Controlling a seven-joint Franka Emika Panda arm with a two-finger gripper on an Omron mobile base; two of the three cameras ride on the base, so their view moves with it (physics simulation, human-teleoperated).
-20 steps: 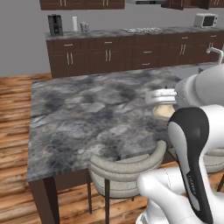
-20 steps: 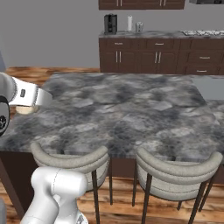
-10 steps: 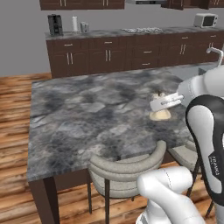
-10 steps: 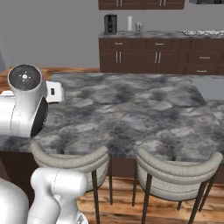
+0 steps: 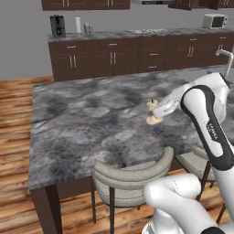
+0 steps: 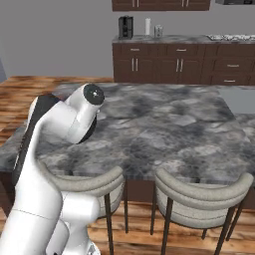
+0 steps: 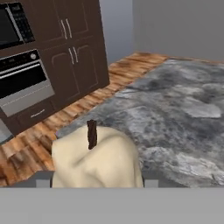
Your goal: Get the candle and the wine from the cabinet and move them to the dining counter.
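The candle (image 7: 94,159) sits right between the tips of the claw (image 5: 155,111), held well above the dining counter (image 5: 91,119); from the left base view it looks to be near the counter's right-hand part and well in from the near edge. The jaws stand fairly wide around its lumpy cream body, and I judge them clamped on it, though the contact itself is hidden at the bottom of the hand view.

Risks from here, as I read them: if the claw lets go while the candle is not yet down, the squat, uneven shape could tip or roll on the smooth marbled top. If the arm pulls away sideways rather than straight back, a finger could drag the candle along. The dark wick (image 7: 92,134) stands upright now, a fair sign it is level.

The wine is yet to be brought, so the candle should be left where a later placement won't knock it. Two stools (image 6: 199,196) stand at the near side, apart from the work.
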